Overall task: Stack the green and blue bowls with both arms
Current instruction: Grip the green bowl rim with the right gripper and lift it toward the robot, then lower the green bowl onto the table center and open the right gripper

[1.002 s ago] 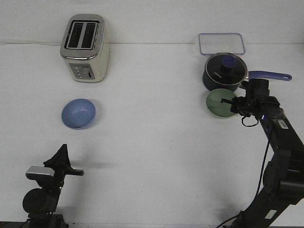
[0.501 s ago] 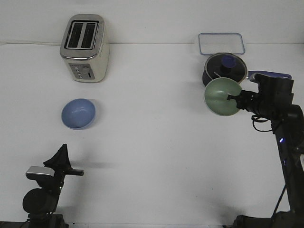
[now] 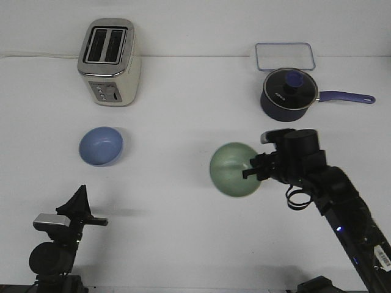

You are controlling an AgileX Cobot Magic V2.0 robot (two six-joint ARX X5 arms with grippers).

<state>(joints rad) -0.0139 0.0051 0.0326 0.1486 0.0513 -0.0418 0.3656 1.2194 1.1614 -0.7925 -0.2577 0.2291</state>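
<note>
Front view: the right gripper [image 3: 254, 170] grips the rim of the round matte green bowl [image 3: 234, 169], mid-table. The smooth blue bowl [image 3: 101, 146] sits left, near the metal toaster [image 3: 110, 61]. Left gripper [image 3: 80, 207]: closed, holding nothing.

The green bowl [image 3: 234, 169] and the blue bowl [image 3: 101, 146] are both showing a smooth, matt finish. The toaster [image 3: 110, 61] is gleaming like brushed metal with a cream body. At two o'clock, the saucepan [image 3: 288, 94] is looking dark and glossy under a glass-like lid, beside a clear plastic container [image 3: 285, 56]. The white surface [image 3: 183, 232] is appearing matt.
</note>
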